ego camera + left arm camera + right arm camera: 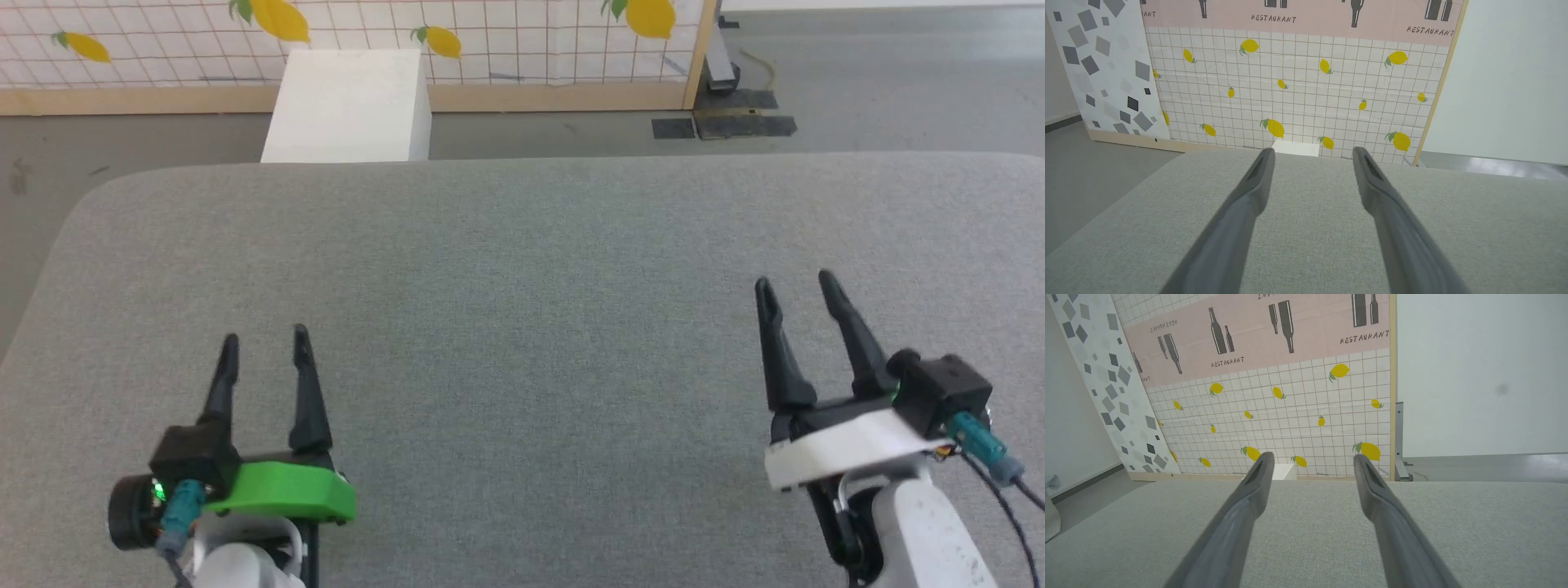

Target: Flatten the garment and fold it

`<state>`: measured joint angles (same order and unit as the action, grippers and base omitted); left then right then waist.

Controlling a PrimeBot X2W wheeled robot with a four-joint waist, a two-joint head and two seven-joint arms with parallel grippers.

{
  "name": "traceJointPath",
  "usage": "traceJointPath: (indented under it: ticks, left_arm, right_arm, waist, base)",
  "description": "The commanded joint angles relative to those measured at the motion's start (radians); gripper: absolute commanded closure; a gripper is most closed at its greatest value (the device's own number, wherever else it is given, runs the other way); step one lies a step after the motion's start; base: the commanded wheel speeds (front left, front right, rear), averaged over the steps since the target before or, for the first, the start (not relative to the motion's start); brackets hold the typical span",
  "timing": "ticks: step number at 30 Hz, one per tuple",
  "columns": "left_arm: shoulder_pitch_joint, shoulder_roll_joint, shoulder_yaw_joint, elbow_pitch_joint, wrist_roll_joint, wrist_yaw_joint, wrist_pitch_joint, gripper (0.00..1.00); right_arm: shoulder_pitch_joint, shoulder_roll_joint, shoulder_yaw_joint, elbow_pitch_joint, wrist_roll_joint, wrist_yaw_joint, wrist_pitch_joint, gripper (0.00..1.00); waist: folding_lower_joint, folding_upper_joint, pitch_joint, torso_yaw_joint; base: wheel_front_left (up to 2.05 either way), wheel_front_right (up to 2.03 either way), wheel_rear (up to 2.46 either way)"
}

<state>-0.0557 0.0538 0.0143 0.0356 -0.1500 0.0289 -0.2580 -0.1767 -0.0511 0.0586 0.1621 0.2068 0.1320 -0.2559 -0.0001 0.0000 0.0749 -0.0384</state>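
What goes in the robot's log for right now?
left gripper: jaws open, empty | right gripper: jaws open, empty | grey table beneath both

The grey table [522, 245] is cut off by the head view's left, right and lower edges, the white box [347, 106] is hidden at its base behind the table's far rim, and the dark fingers [1227, 241] — in both wrist views — are blurred and cropped toward the bottom edge.
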Motion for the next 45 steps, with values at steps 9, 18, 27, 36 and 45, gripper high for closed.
traceJointPath:
  ticks: [9, 18, 27, 36, 45]
  left_arm:
    - [0.025, -0.003, -0.061, 0.049, -0.014, 0.020, -0.004, 0.00]
    - [0.032, -0.003, -0.067, 0.048, -0.042, 0.030, -0.004, 0.00]
    - [0.017, -0.001, -0.072, 0.049, -0.034, 0.025, 0.002, 1.00]
    - [0.018, -0.001, -0.069, 0.045, -0.026, 0.023, 0.014, 1.00]
    - [0.021, -0.001, -0.065, 0.039, -0.013, 0.019, 0.032, 1.00]
  right_arm:
    - [0.082, 0.001, 0.006, -0.029, 0.000, -0.001, -0.006, 0.00]
    - [0.111, 0.001, 0.014, -0.010, -0.003, -0.001, -0.006, 0.00]
    - [0.098, 0.000, 0.011, -0.003, 0.002, 0.000, 0.001, 1.00]
    - [0.102, 0.000, 0.007, -0.011, -0.008, 0.000, 0.013, 1.00]
    - [0.107, 0.000, 0.002, -0.022, -0.023, 0.000, 0.031, 1.00]
  waist:
    - [0.0001, 0.0000, -0.005, 0.008]
    - [0.0001, 0.0000, -0.005, 0.001]
    - [0.0001, 0.0000, -0.005, 0.001]
    - [0.0001, 0.0000, -0.008, 0.003]
    - [0.0001, 0.0000, -0.013, 0.005]
  base:
    - [0.00, 0.00, 0.00]
    - [0.00, 0.00, 0.00]
    - [0.00, 0.00, 0.00]
    - [0.00, 0.00, 0.00]
    - [0.00, 0.00, 0.00]
